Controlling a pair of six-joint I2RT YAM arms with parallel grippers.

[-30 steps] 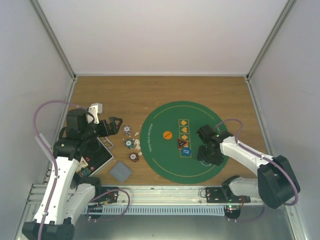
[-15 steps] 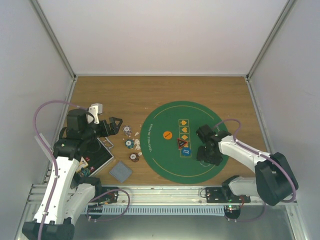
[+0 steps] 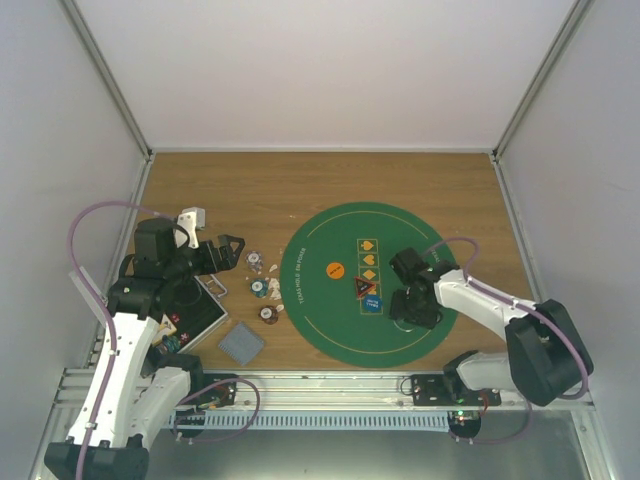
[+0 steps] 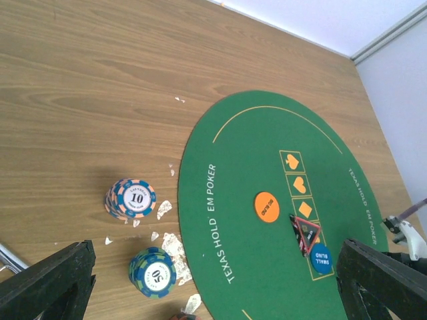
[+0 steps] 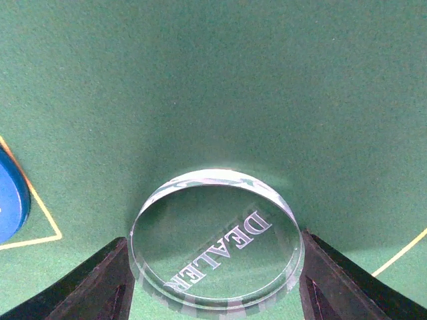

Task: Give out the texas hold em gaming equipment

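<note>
Fingers (image 5: 87, 287) of the right tool (image 5: 217, 280) clamp the clear disc (image 5: 217, 250) by its rim, flat on the mat (image 5: 267, 80) near the blue disc (image 5: 10, 200). Left tool (image 4: 213, 283) gapes wide, empty, near chips (image 4: 131, 199) on the surface (image 4: 80, 87).

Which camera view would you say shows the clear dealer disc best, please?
The right wrist view: the clear dealer disc is in the lower middle of the frame, its DEALER lettering legible, the right hand closed on its sides. In the top external view that hand hides it; the left wrist view does not show it.
</note>
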